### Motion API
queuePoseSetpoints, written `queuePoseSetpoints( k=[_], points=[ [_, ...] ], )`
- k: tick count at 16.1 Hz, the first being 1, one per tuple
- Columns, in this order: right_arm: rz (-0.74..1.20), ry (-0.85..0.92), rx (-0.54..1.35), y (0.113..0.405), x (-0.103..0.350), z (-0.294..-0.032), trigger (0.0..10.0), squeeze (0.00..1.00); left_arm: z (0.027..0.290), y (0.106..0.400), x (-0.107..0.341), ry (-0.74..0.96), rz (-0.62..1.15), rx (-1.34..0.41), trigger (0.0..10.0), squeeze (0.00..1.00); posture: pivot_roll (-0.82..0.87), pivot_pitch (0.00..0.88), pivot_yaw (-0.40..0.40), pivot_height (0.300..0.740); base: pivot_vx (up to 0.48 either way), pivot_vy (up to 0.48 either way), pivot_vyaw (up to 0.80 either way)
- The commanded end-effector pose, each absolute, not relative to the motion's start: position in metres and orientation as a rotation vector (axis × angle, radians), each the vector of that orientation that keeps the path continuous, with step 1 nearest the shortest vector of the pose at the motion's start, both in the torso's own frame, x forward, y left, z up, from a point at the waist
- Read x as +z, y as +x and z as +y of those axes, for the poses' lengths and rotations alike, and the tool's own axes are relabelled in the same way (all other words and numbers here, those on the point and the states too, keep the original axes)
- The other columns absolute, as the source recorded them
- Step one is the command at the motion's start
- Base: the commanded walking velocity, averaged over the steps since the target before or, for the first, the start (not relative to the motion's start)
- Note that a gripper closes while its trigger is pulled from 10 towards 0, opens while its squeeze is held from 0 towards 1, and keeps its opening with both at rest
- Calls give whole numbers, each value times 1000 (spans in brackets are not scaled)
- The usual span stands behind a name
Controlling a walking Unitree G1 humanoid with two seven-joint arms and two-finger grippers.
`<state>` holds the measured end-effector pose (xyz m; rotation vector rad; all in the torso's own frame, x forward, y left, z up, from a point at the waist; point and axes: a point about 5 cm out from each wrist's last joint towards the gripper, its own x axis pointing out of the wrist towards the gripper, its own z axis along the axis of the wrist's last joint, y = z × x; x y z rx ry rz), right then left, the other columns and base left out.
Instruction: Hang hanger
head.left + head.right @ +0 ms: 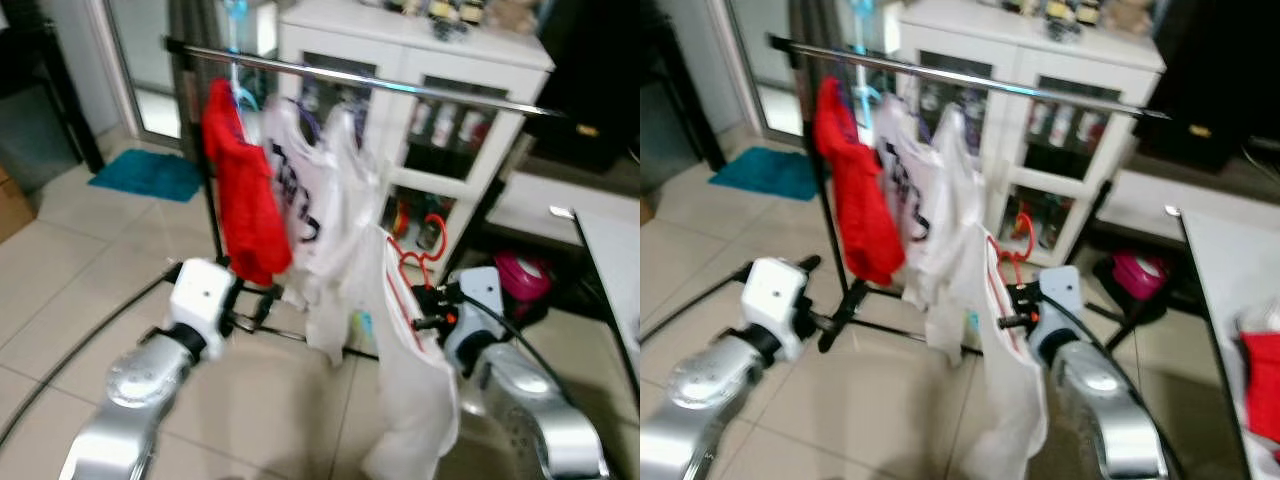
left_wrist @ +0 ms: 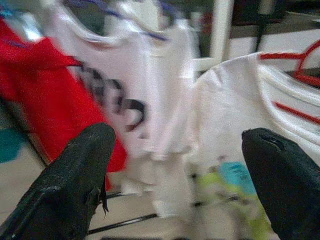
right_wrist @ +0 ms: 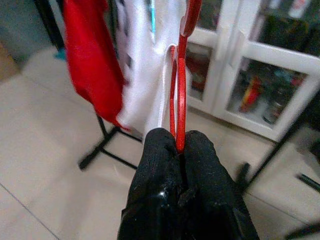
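Note:
A red hanger (image 1: 412, 262) carrying a white garment (image 1: 410, 390) hangs from my right gripper (image 1: 428, 306), which is shut on the hanger (image 3: 180, 100) below its hook. It is held low, well under the metal clothes rail (image 1: 400, 84). On the rail hang a red shirt (image 1: 245, 195) and white shirts (image 1: 310, 200). My left gripper (image 1: 250, 310) is open near the red shirt's hem, holding nothing; its fingers (image 2: 75, 180) stand wide apart in the left wrist view, facing the hung shirts (image 2: 125, 95).
A white cabinet (image 1: 440, 70) with glass doors stands behind the rail. The rack's black base (image 1: 260, 325) rests on the tiled floor. A teal mat (image 1: 145, 173) lies at far left; a table edge (image 1: 610, 260) is at right, with a pink object (image 1: 520, 272) under it.

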<state>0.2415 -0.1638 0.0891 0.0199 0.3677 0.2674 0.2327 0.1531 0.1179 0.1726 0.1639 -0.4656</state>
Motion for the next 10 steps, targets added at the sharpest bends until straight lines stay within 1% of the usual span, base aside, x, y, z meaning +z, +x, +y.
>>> queuePoseSetpoints(
  k=[1,4,5,6,7,10],
  points=[
    [338,18,281,246,95,-165,0,0,157,233,122,183,151,-455,10000,0,7,0,-65,740,0,0,0],
    [315,-35,458,243,102,-166,0,0,162,240,124,205,145,-446,10000,0,1,0,-63,740,0,0,0],
    [301,-50,512,242,105,-167,0,0,160,242,124,165,143,-481,10000,20,-1,0,-63,740,0,0,0],
    [276,-46,566,242,110,-166,0,0,158,244,124,151,157,-511,10000,1000,-1,0,-63,740,0,0,0],
    [229,-14,662,242,120,-161,0,0,155,250,125,182,165,-553,10000,1000,0,0,-64,740,0,0,0],
    [159,51,795,243,135,-145,0,0,145,258,124,223,169,-585,10000,1000,-1,0,-59,740,0,0,0]
  ],
)
